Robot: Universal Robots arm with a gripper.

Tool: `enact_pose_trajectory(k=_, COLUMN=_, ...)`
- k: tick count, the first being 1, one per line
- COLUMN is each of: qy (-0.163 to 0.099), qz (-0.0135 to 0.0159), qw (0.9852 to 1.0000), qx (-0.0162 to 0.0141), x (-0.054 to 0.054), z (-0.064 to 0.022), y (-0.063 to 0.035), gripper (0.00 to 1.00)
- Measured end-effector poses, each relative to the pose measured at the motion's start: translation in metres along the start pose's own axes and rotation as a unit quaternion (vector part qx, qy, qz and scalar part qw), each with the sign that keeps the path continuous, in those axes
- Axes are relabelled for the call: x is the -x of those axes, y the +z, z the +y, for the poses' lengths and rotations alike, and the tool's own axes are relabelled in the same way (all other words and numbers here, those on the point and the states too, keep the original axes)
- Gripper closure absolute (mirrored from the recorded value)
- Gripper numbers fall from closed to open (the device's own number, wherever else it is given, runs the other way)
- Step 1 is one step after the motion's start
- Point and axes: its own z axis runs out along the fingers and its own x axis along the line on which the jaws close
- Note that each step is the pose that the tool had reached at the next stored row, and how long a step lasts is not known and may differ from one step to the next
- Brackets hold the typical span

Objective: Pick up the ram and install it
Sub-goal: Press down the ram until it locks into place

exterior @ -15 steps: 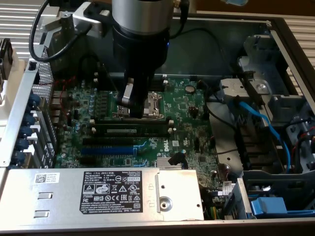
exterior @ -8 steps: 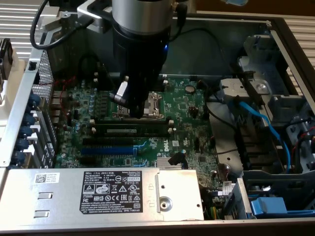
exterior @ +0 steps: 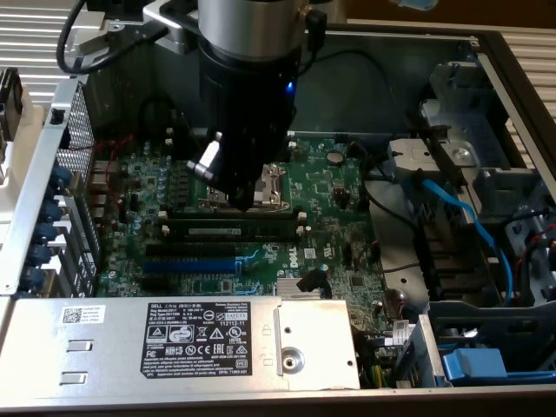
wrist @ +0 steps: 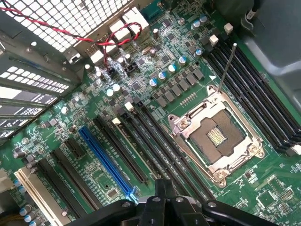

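From my seat, the CPU socket (exterior: pixel 271 184) is my landmark: the arm's black wrist (exterior: pixel 248 130) hangs right over it, blocking access from above. Toward the exterior view's right of it, the board looks open until the blue cable (exterior: pixel 465 217). Below it, the power supply (exterior: pixel 174 343) walls off the case edge, I think.

Open computer case (exterior: pixel 26 200) carrying the green motherboard (exterior: pixel 339 187). On the board, relative to the metal CPU socket (wrist: pixel 216 136): black memory slots (wrist: pixel 164 146) just beside it, the ram (exterior: pixel 236 231) seated there; blue slot (wrist: pixel 106 160) farther off.
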Motion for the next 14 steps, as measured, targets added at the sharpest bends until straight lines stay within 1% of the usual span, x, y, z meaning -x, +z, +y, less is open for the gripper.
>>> enact_pose_trajectory(k=7, qy=0.026, qz=0.0041, qw=0.9997, qx=-0.0029, x=0.0000, z=0.0000, y=0.0000, gripper=0.90)
enact_pose_trajectory(k=14, qy=0.058, qz=0.0078, qw=0.9983, qx=-0.0044, x=0.0000, z=0.0000, y=0.0000, gripper=0.90)
